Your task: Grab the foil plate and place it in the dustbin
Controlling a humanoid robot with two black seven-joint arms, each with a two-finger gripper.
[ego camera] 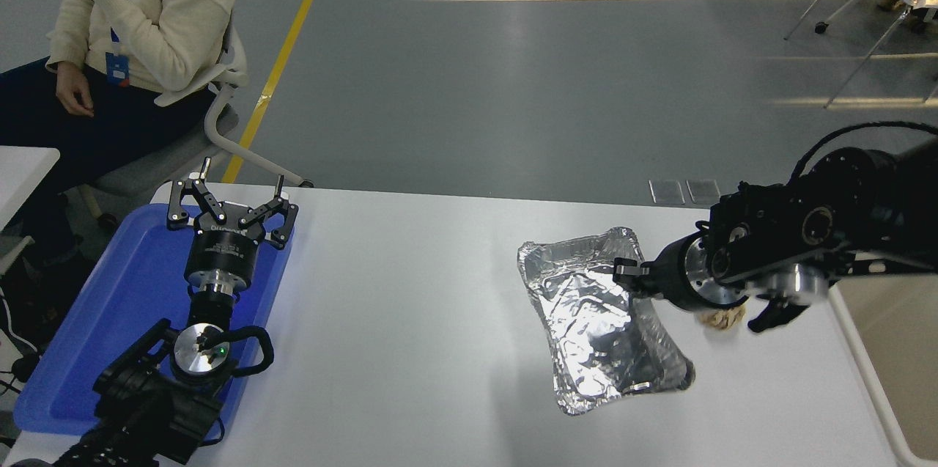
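Note:
The foil plate (593, 320) is a shiny crinkled silver tray, lifted off the white table and tilted, with its shadow on the table below. My right gripper (624, 271) comes in from the right and is shut on the plate's right rim near the far corner. The dustbin (901, 364), with an off-white rim and beige inner walls, shows partly at the right edge, to the right of the plate. My left gripper (240, 175) is parked open over the blue tray at the left.
A blue tray (110, 313) lies at the table's left end under the left arm. A small crumpled tan paper ball (722, 318) lies on the table under my right wrist. A person (139, 5) sits on a chair at the far left.

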